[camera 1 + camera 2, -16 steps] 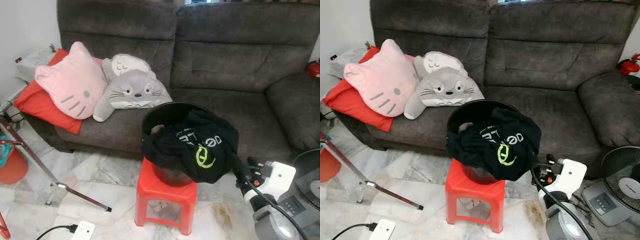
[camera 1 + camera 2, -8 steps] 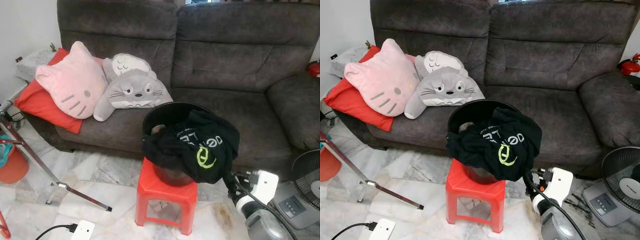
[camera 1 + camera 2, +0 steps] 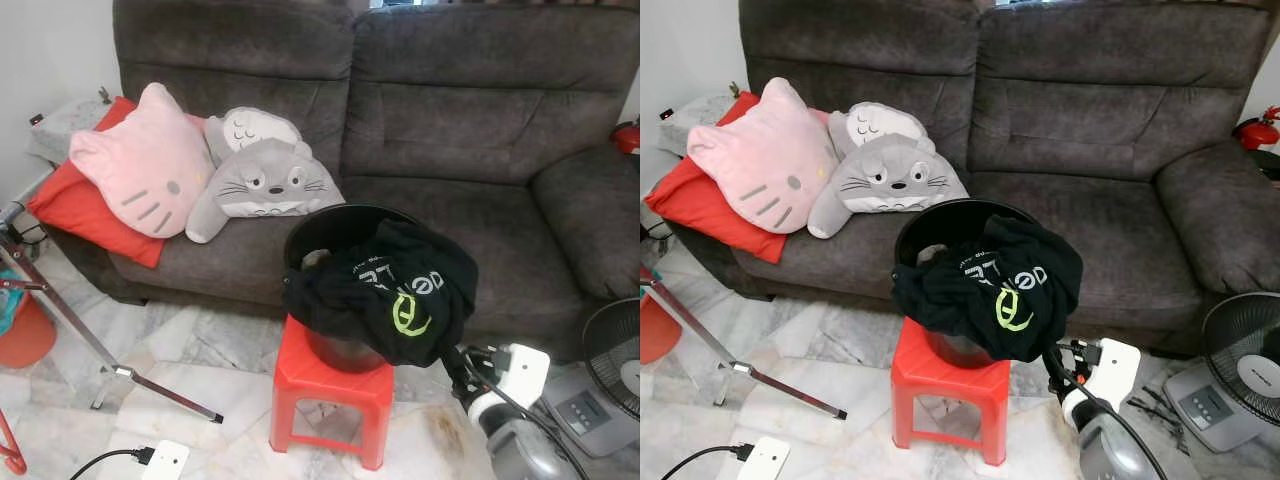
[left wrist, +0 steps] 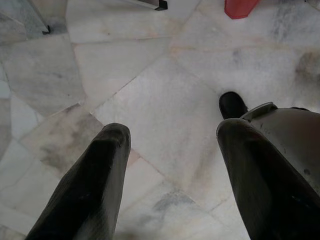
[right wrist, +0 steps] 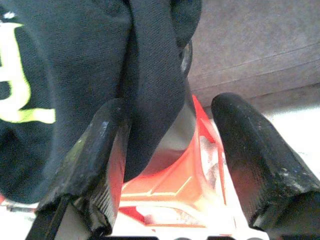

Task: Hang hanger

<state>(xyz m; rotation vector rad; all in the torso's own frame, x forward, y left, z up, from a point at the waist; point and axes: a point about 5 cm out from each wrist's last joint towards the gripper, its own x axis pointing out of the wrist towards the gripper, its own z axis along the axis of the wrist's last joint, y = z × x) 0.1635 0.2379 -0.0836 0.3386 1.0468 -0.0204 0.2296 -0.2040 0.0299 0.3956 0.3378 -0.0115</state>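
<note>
A black garment (image 3: pixel 385 290) with a yellow-green logo hangs over the rim of a black bucket (image 3: pixel 320 222), which stands on a red plastic stool (image 3: pixel 320 375). My right gripper (image 3: pixel 457 362) is low at the garment's right lower edge, beside the stool. In the right wrist view the right gripper (image 5: pixel 170 115) is open, a fold of the black cloth (image 5: pixel 150 75) hangs between its fingers, and the red stool (image 5: pixel 170 185) lies beyond. My left gripper (image 4: pixel 170 135) hangs open above the marble floor (image 4: pixel 150 90).
A grey sofa (image 3: pixel 450 130) stands behind the stool, holding a pink cat cushion (image 3: pixel 145 165), a grey plush (image 3: pixel 265 180) and a red cushion (image 3: pixel 75 210). A fan (image 3: pixel 615 350) stands at the right. A tripod leg (image 3: pixel 70 330) and a white power strip (image 3: pixel 165 460) lie at the left.
My right arm has dropped and moved left, from beside the garment's right side down to its lower edge by the stool. The garment and bucket have not moved.
</note>
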